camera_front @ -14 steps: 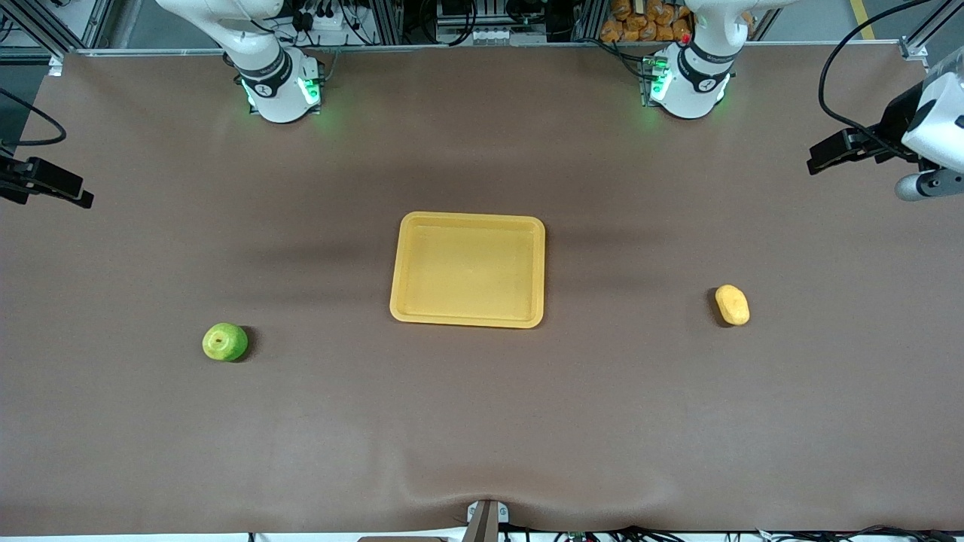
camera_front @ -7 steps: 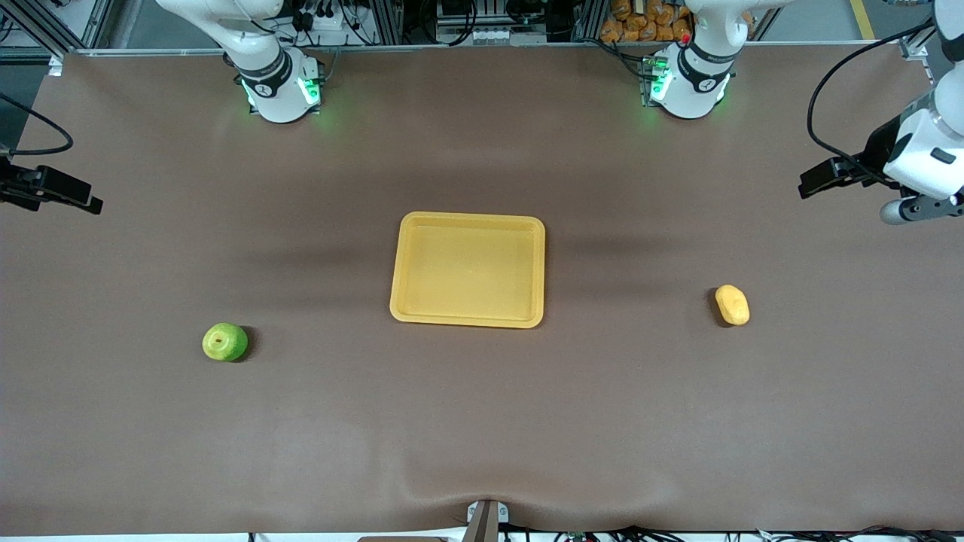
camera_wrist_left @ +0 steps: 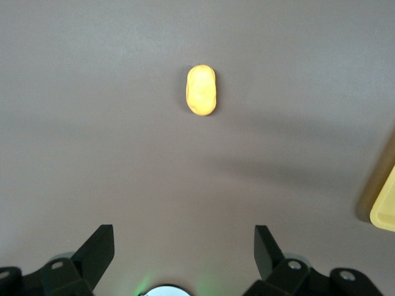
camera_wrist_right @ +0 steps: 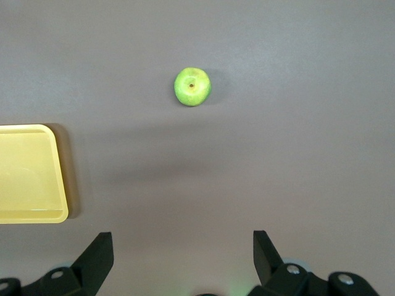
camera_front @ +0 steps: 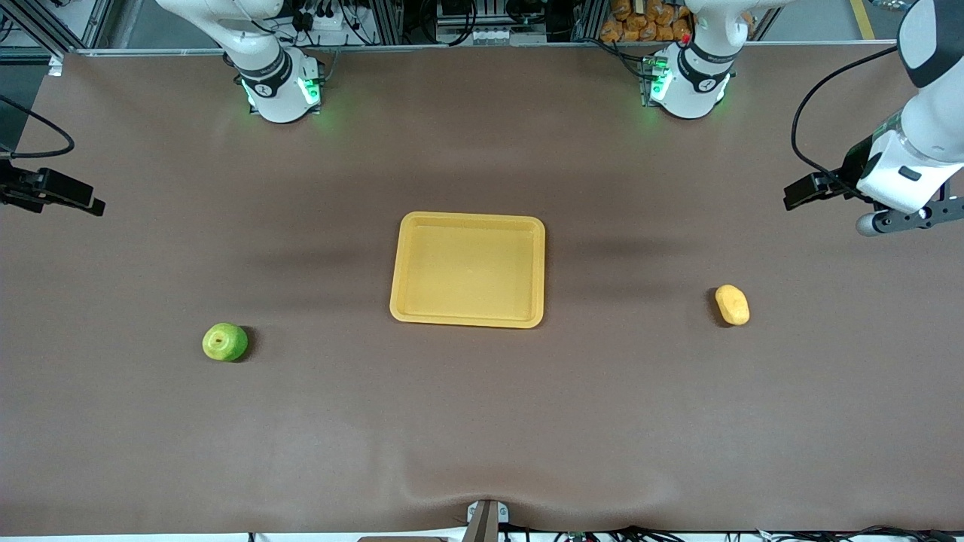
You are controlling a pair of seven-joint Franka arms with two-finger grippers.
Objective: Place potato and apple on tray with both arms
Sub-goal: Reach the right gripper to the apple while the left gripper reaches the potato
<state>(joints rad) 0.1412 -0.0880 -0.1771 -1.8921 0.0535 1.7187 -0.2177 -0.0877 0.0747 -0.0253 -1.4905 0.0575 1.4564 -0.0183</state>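
The yellow tray [camera_front: 468, 218] lies empty in the middle of the table. The green apple [camera_front: 224, 342] sits on the table toward the right arm's end, nearer the front camera than the tray. The yellow potato [camera_front: 732, 304] lies toward the left arm's end. My left gripper [camera_wrist_left: 184, 237] is open and empty, high over the table, apart from the potato [camera_wrist_left: 202, 90]; its hand [camera_front: 892, 181] shows at the view's edge. My right gripper [camera_wrist_right: 183, 243] is open and empty, high over the table, apart from the apple [camera_wrist_right: 192, 87]; its hand [camera_front: 53, 192] barely shows.
The brown table cover [camera_front: 482, 421] is bare around the three things. Both arm bases [camera_front: 279, 90] [camera_front: 689, 86] stand at the table's edge farthest from the front camera. A tray corner shows in the left wrist view [camera_wrist_left: 384, 206] and the tray's end in the right wrist view [camera_wrist_right: 31, 176].
The left arm's hand has moved in from the table's end, toward the potato. The right arm's hand has shifted slightly inward. Apple, potato and tray have not moved.
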